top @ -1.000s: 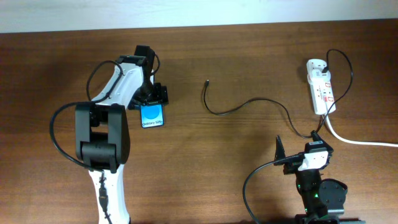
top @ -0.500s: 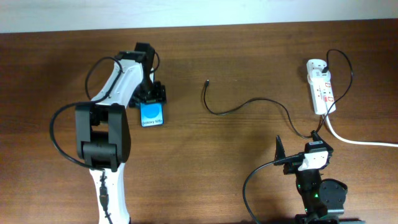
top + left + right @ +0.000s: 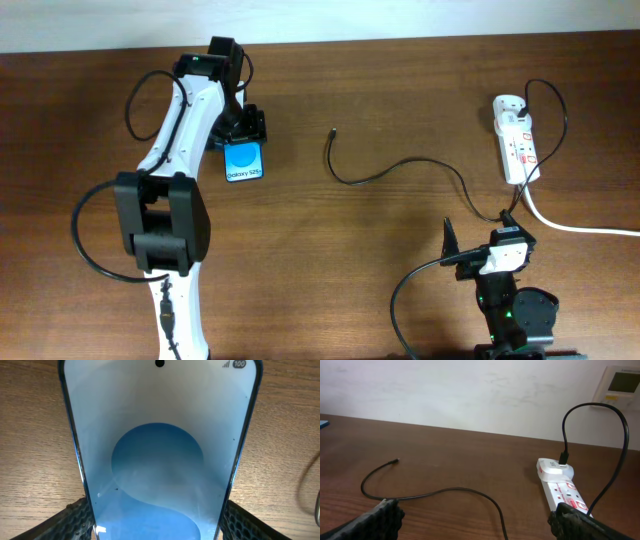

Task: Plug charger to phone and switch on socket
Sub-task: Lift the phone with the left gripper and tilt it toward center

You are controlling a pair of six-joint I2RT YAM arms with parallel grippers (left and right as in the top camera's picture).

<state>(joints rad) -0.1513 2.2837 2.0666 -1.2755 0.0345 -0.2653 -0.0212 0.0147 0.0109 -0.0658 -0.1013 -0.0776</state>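
phone [image 3: 245,162]: blue screen, near far edge, open room on its right
left gripper [image 3: 243,133]: pinching phone
right gripper [image 3: 480,527]: jaws spread, near edge
charger [image 3: 400,168]: tip free, mid-table
socket [image 3: 517,140]: right edge

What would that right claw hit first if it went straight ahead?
Probably the charger, whose thin black cable crosses the table right ahead of the right gripper. If the gripper rides above it, the way looks free up to the wall; height is unclear.
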